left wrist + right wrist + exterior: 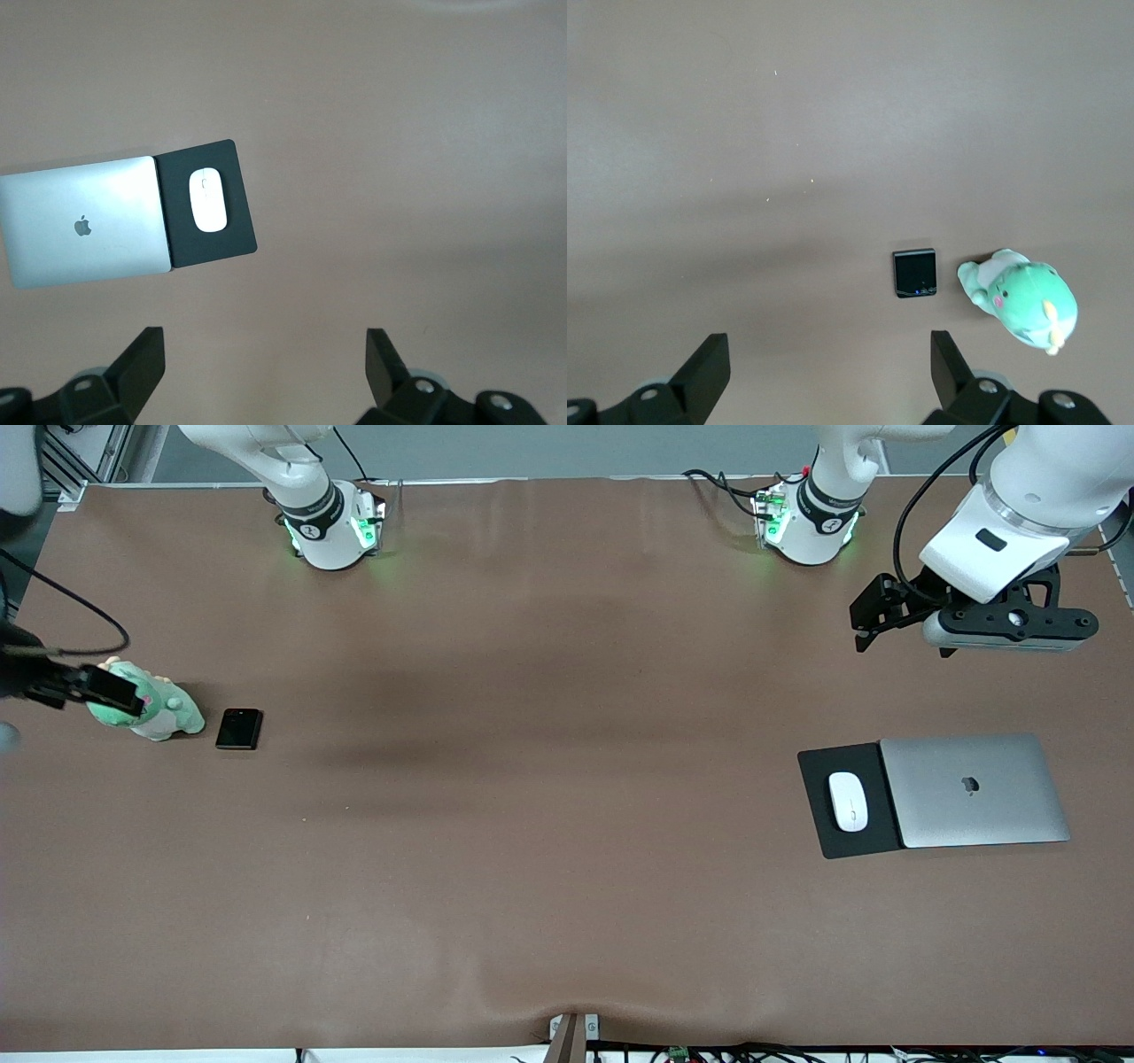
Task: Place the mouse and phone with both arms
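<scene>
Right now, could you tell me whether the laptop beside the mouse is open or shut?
Shut. The laptop lies flat with its lid down, logo facing up, its edge overlapping the mouse pad on which the mouse rests.

- The left arm comes from its base at the top of the front view and bends outward to its own end of the table.
- The left tool hangs in the air over the bare table, and its fingers stand wide apart, with nothing between them.
- The right arm reaches to its own end of the table.
- The right tool is also in the air over the table, its fingers spread open and empty.
</scene>
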You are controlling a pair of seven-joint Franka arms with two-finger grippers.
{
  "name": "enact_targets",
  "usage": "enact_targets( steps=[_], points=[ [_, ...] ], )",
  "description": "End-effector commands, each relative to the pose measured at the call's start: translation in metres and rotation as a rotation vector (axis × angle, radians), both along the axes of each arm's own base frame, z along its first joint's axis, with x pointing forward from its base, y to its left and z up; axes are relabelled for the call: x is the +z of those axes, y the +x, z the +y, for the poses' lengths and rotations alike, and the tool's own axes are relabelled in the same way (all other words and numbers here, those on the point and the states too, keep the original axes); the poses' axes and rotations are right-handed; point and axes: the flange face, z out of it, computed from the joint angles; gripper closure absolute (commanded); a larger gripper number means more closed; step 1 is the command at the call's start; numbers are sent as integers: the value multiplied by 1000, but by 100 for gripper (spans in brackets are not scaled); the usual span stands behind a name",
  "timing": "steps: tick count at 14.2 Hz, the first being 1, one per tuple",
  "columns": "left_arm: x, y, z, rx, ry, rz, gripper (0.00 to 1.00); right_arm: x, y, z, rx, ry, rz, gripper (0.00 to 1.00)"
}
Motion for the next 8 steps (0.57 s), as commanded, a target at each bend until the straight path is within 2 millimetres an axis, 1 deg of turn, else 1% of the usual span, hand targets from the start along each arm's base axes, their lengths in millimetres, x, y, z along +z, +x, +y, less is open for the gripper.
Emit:
enact_targets(
  steps=[1,2,3,4,6,7,8],
  points=[
    [5,3,1,-6,2,6,0,3,-22,-9,-32,-2,-7,0],
    [5,4,3,-9,4,5,0,5,-22,-4,-25,-2,-10,0],
    [7,5,10,9,-7,5,0,11,-25,-4,-25,-1,-21,0],
    [9,4,13,9,-12,2,0,12,-26,-6,-28,1,-26,0],
    [11,4,15,18,-11,-1,0,11,-24,-8,-24,14,-37,0],
    [10,4,16,26,-7,-1,0,10,-23,-12,-24,17,-46,0],
    [10,5,19,31,-6,-1,0,2,-23,-18,-12,17,-42,0]
  ],
)
